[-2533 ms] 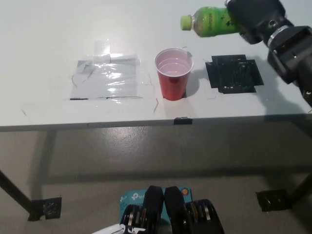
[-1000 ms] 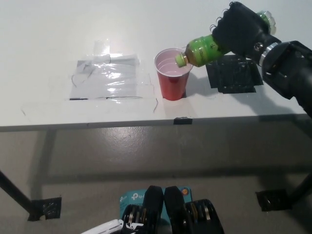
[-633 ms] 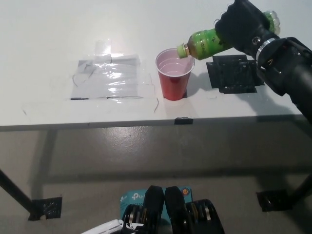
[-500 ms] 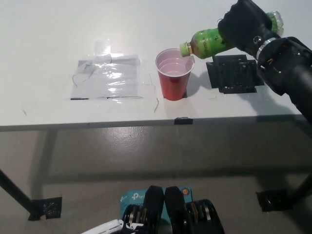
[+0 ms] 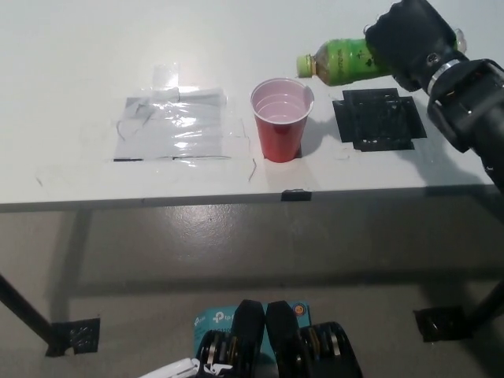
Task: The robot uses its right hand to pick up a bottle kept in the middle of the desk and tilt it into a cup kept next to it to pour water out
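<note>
Right hand is clamped on the green bottle, held sideways, cap beside the red cup.

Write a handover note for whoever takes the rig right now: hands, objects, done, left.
Right hand: shut on the bottle, held in the air nearly level, cap pointing toward the cup, behind its rim and not over the opening.
Left hand: only a white sliver at the bottom edge, state unreadable.
Cup: upright on the desk, beside the black tape patch.
Done: bottle picked up.
Left: probably set the bottle down, likely on the patch, then release.
</note>
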